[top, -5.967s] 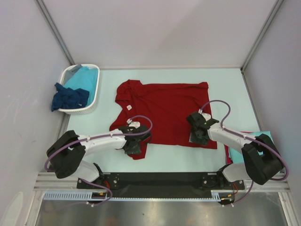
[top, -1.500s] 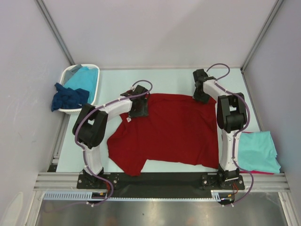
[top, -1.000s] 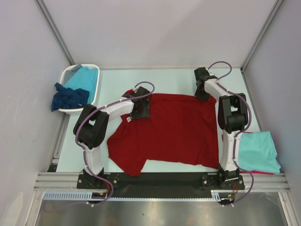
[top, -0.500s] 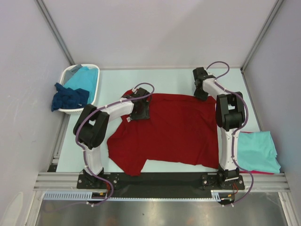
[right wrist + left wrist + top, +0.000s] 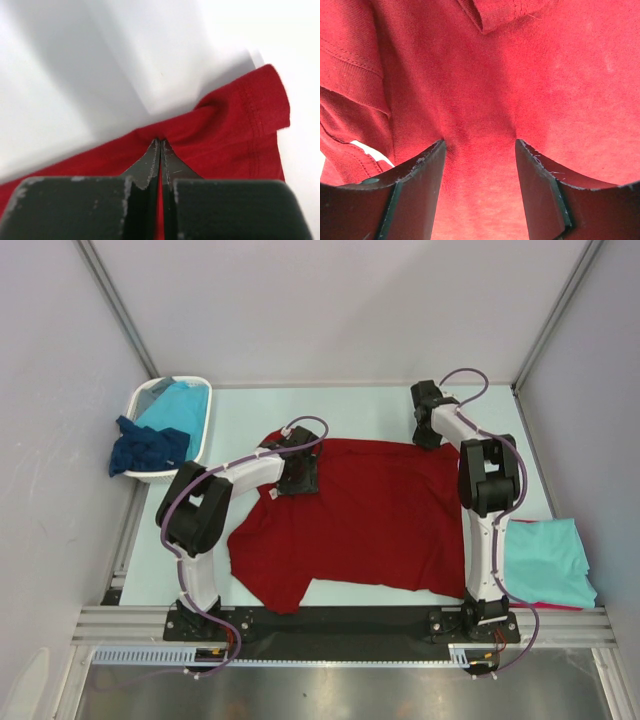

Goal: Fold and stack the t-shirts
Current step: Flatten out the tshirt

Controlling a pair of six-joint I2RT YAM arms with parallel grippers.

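Dark red t-shirt, right gripper clamped on its far corner, left gripper spread wide, arms outstretched

**Legible text: none can be read in any view.**
The only candidate is a small white label at the neck of the dark red t-shirt, seen in the top view, where it is too small for any characters to be made out. In the left wrist view a white patch shows at the shirt's left edge, but it cannot be told whether this is the label, and no lettering can be read on it.
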